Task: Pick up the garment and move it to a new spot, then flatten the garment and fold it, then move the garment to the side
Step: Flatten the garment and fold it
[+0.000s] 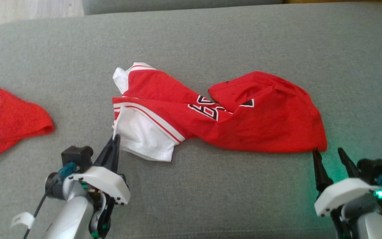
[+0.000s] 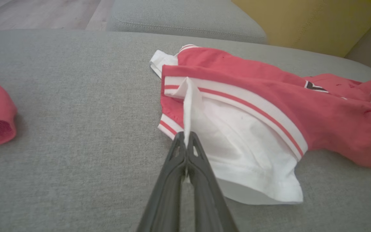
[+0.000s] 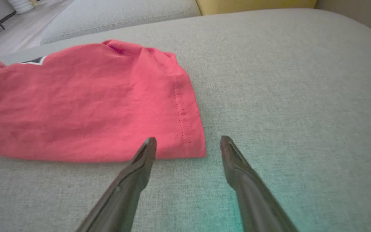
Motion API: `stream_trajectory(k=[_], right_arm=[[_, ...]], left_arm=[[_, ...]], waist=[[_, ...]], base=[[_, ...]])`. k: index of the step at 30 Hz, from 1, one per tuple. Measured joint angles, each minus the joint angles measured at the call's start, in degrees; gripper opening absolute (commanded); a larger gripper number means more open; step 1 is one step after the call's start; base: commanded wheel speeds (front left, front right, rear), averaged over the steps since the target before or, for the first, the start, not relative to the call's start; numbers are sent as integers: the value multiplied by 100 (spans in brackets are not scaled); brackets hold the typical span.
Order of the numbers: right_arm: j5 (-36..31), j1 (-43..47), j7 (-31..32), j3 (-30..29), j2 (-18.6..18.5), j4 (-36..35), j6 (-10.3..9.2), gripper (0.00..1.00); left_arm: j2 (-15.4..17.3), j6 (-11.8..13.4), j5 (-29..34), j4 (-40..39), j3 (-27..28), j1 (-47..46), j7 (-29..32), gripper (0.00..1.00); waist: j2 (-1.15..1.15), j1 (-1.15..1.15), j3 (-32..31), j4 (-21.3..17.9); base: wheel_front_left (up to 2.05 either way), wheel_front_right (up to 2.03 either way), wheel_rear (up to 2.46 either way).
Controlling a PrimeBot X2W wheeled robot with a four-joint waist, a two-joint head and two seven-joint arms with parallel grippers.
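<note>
The garment (image 1: 211, 113) is a red jersey with white sleeves and black lettering, lying crumpled across the middle of the grey cushion (image 1: 211, 39). My left gripper (image 1: 115, 137) is shut on a pinch of the white sleeve fabric (image 2: 190, 106), which rises in a thin ridge from the fingertips. My right gripper (image 1: 328, 151) stands open at the jersey's red near-right corner (image 3: 192, 141); its left fingertip (image 3: 150, 143) is at the hem, the right one (image 3: 225, 141) over bare cushion.
A second red and white garment (image 1: 2, 119) lies at the cushion's left edge. Another grey cushion (image 2: 185, 16) and a yellow surface (image 2: 301, 22) stand behind. Wooden floor (image 1: 28, 10) shows at the far left.
</note>
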Motion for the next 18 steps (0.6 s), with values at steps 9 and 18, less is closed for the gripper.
stream_trajectory(k=[9,18], right_arm=[[146,-584,201,-129,1,868,0,100],[590,-576,346,151,-12,458,0,0]], left_arm=[[-48,52,0,-276,-107,-3,-2,0],[3,220,-77,-916,133,121,-225,0]], waist=[[0,0,227,206],[0,0,218,190]], base=[[0,0,0],[0,0,0]])
